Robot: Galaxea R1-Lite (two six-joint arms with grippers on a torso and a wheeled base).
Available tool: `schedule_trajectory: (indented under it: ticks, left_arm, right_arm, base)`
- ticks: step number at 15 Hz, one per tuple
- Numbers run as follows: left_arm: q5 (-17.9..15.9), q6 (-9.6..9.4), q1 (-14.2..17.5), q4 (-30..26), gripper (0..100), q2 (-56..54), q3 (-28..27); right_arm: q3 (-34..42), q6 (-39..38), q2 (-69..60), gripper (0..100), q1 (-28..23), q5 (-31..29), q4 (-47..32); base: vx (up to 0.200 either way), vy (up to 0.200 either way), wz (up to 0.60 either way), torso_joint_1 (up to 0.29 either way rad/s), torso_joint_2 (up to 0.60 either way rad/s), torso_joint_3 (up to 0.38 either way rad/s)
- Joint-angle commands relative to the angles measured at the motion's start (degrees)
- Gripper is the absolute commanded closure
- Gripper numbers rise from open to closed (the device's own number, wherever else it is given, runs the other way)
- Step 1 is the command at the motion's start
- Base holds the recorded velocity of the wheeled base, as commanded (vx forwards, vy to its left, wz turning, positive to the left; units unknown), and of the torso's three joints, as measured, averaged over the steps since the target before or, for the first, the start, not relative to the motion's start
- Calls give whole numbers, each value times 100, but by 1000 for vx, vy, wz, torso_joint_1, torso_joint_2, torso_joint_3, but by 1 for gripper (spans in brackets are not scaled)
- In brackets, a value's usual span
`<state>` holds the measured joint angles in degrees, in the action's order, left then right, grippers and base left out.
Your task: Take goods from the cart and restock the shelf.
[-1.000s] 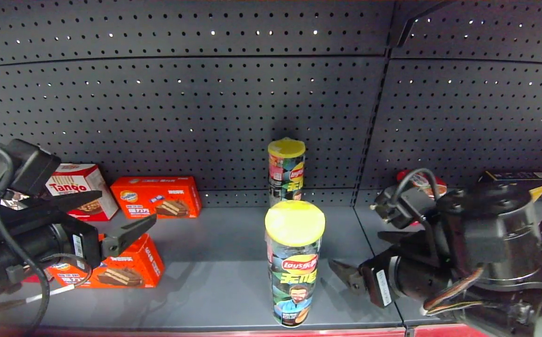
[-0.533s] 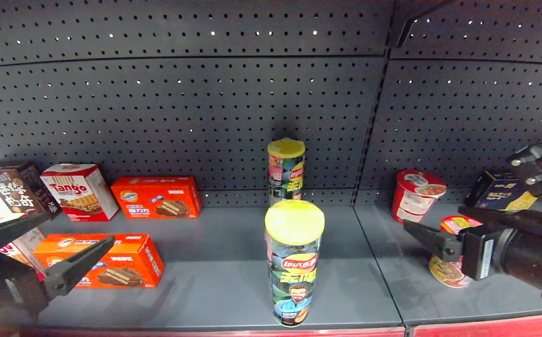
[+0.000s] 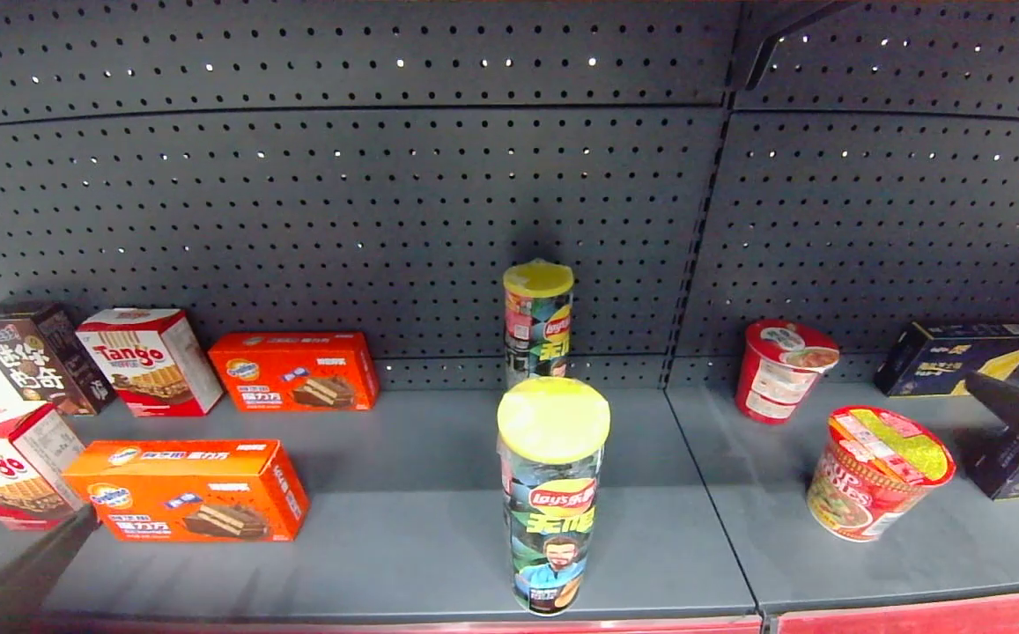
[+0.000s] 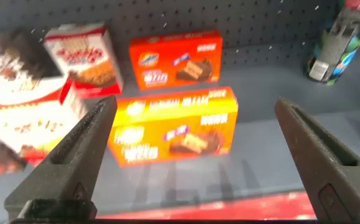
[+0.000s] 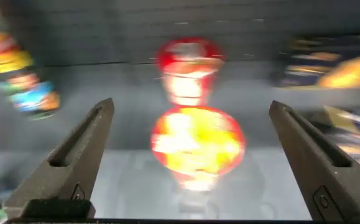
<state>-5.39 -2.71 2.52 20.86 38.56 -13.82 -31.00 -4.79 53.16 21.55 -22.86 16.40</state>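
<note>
At the front edge of the grey metal shelf, both hands are empty. The left hand has its fingers wide apart with nothing between them. It faces the flat orange cardboard box lying towards the shelf's left end. The right hand is equally spread and faces the red-and-yellow foil-lidded noodle cup towards the right end (blurred in the wrist view, plain in the head view).

Between them, well apart from either hand, the tall cylindrical chip can with a yellow plastic lid stands upright near the front lip, long axis vertical. A second like can stands directly behind it against the perforated back panel.

Judgement: the next item must come from the cart. Its bearing from either hand cannot be told, so neither arm can be rated nearer. Both hands point at the shelf, so the coming move calls for turning away from it.
</note>
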Motion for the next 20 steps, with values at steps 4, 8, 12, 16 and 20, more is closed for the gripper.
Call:
schedule_trajectory:
  ticks: [4,8,12,16,20]
  left_arm:
    - [47,7,-6,-1435,0,-1834,372]
    - [47,16,11,-1497,0,-2371,635]
    - [29,7,-15,-2701,0,-3531,741]
    - [82,-72,-33,-2543,0,-3513,1075]
    - [64,-19,-33,-2288,0,-3504,1163]
  right_arm:
    - [1703,664,-2434,0,-1180,-52,-242]
    - [2001,708,-3400,0,-2023,-26,-1112]
    - [2661,716,-4657,0,-2147,493,-1200]
    - [2986,672,-5316,0,-2155,1293,-1394]
    - [2995,646,-5316,0,-2155,1565,-1464]
  base:
    - [0,0,0,0,0,0]
    - [0,0,0,0,0,0]
    - [0,0,0,0,0,0]
    - [0,0,0,0,0,0]
    - [0,0,0,0,0,0]
